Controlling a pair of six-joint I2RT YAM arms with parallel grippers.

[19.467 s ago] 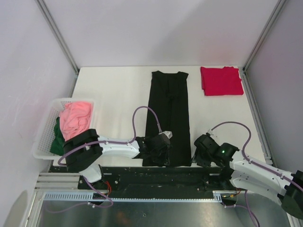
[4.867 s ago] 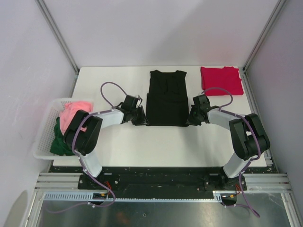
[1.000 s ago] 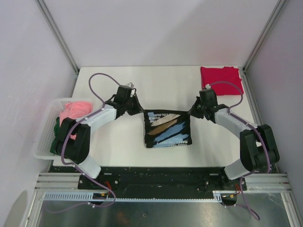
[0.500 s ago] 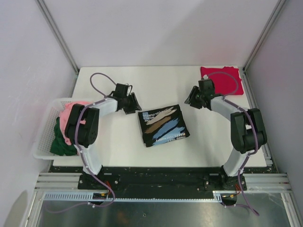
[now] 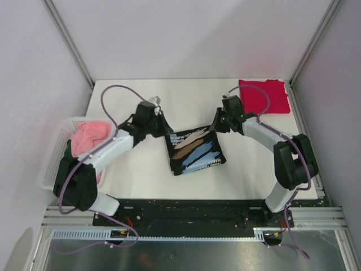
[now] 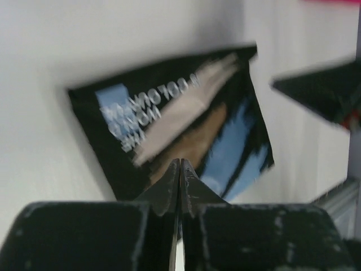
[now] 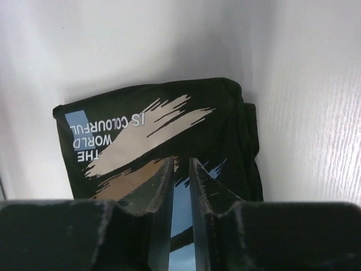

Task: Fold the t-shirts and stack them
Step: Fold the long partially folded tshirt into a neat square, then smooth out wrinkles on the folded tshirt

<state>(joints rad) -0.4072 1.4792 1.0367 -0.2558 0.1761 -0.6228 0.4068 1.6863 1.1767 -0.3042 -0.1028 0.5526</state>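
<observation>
- A black cloth t-shirt (image 5: pixel 193 152), folded into a rectangle with its white, brown and blue print uppermost, is seen lying slightly askew in the middle of the white counter (image 5: pixel 135 169).
- The left jaws, on the white left arm (image 5: pixel 113 148), are clenched tip to tip with nothing between them, near the shirt's far left corner.
- The right jaws, on the white right arm (image 5: pixel 262 132), are drawn almost together with only a thin slit left. Nothing is grasped, and they are held near the shirt's far right corner.
- A folded crimson red cloth shirt (image 5: pixel 265 96) is laid at the counter's far right corner, well apart.
- A crumpled pink garment (image 5: pixel 89 138) and a dark green garment (image 5: pixel 67 148) are held in a white lattice basket (image 5: pixel 52 164) at the left edge.
</observation>
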